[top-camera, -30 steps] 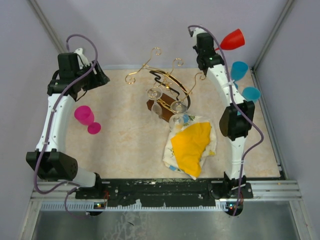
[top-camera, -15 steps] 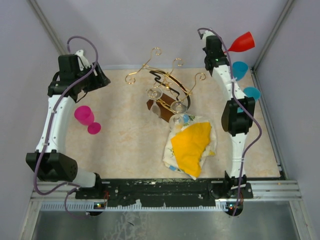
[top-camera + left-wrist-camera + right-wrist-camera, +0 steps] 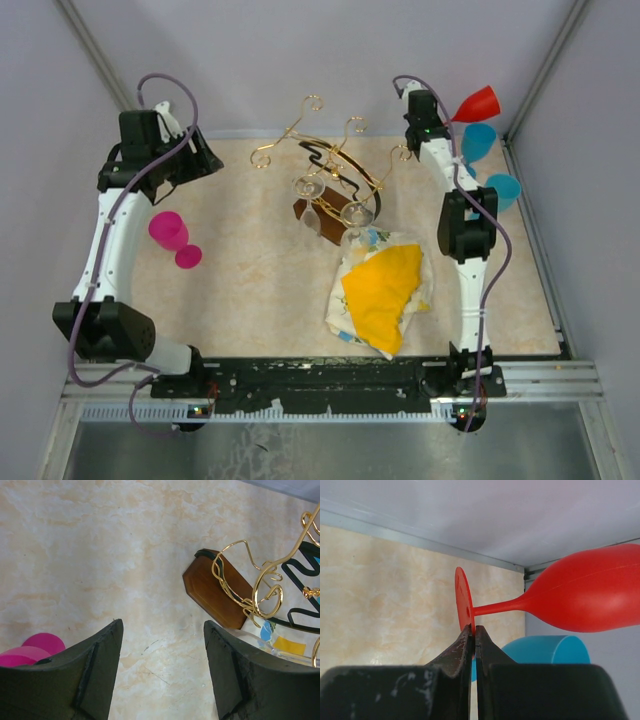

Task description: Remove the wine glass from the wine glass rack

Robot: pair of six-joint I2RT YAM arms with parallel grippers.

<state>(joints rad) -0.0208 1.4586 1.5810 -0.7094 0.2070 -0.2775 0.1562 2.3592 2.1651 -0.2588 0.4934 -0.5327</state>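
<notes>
The wine glass rack (image 3: 330, 160) is a gold wire stand on a dark brown base (image 3: 318, 216) at the back middle of the table. Two clear glasses (image 3: 308, 187) (image 3: 356, 214) hang upside down from it. My right gripper (image 3: 448, 119) is shut on the round foot of a red wine glass (image 3: 478, 103), held sideways in the air at the back right corner, clear of the rack. In the right wrist view the pads (image 3: 474, 628) pinch the foot's rim and the red bowl (image 3: 585, 602) points right. My left gripper (image 3: 205, 155) is open and empty, left of the rack (image 3: 260, 590).
A pink glass (image 3: 172, 238) stands upright at the left. Two blue cups (image 3: 478, 140) (image 3: 502, 187) stand along the right edge, below the red glass. A yellow and white cloth (image 3: 385, 290) lies in front of the rack. Enclosure walls stand close behind.
My right arm has carried the red glass further right and clearly lower. The left arm has barely moved.
</notes>
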